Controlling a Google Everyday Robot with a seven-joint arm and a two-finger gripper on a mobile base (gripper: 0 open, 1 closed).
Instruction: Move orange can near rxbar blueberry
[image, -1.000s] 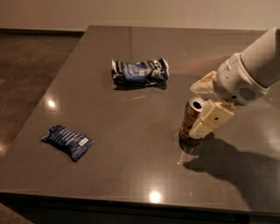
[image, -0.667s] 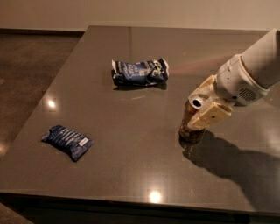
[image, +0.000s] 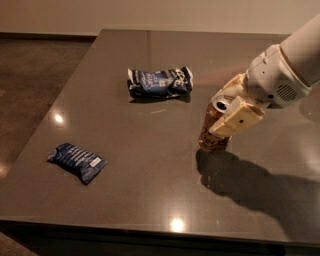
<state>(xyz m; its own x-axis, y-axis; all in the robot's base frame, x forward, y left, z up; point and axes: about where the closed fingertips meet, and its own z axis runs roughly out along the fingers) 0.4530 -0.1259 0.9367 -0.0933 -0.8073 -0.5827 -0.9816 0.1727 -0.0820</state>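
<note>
The orange can (image: 214, 134), copper with a silver top, is on the right of the dark table (image: 150, 195), tilted, between the cream fingers of my gripper (image: 227, 104). The gripper is shut on the can's upper part; one finger (image: 239, 118) covers its near side. The can's base seems just above the tabletop, with its shadow below it. The rxbar blueberry (image: 77, 161), a small flat dark blue wrapper, lies near the front left of the table, far to the left of the can.
A larger, bulkier blue packet (image: 160, 82) with white patches lies at the back middle, left of the gripper. The white arm (image: 285, 70) comes in from the upper right. The table's front edge runs along the bottom, and the floor is at the left.
The gripper has closed in on the can and the can has risen slightly and tilted, shifting a little up and away from where it stood.
</note>
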